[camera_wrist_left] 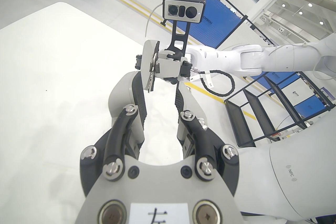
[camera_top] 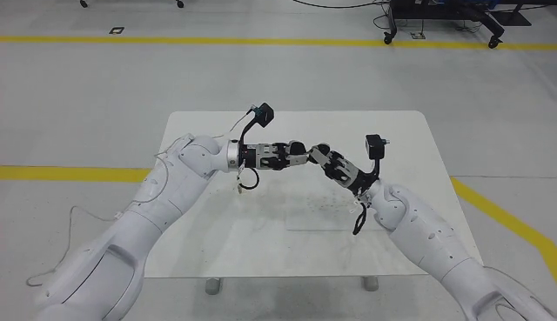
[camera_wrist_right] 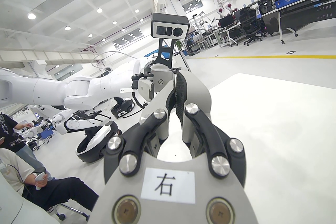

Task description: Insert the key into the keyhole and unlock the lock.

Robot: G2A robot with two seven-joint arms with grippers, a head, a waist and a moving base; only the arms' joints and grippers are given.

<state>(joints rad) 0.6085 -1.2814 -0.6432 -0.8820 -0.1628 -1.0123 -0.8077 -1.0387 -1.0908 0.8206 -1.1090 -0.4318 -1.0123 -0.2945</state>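
Top view. STUDENT: What is occupying the centre of the frame?

TUTOR: Two white arms are meeting tip to tip above the white rectangular table [camera_top: 218,234]. The left gripper [camera_top: 298,152] is sitting just left of centre and the right gripper [camera_top: 317,154] just right of centre. The two are standing close beside each other, clear of the tabletop.

STUDENT: How are the left gripper's fingers standing?

TUTOR: Left wrist view: its grey, black-padded fingers [camera_wrist_left: 123,99] are standing partly open and gripping nothing. The right gripper's tip is showing close to their ends; whether it is touching them cannot be told.

STUDENT: And the right gripper?

TUTOR: Right wrist view: its grey, black-padded fingers [camera_wrist_right: 197,96] are pressing together at the tips. The left wrist view is showing a thin, silvery, jagged-edged metal piece, apparently the key [camera_wrist_left: 150,76]. It is being pinched between those black pads and is sticking out along one edge.

STUDENT: So where is the key sitting?

TUTOR: It is hanging in the right gripper's grasp, in the air over the middle of the table, right at the point where the two grippers are meeting.
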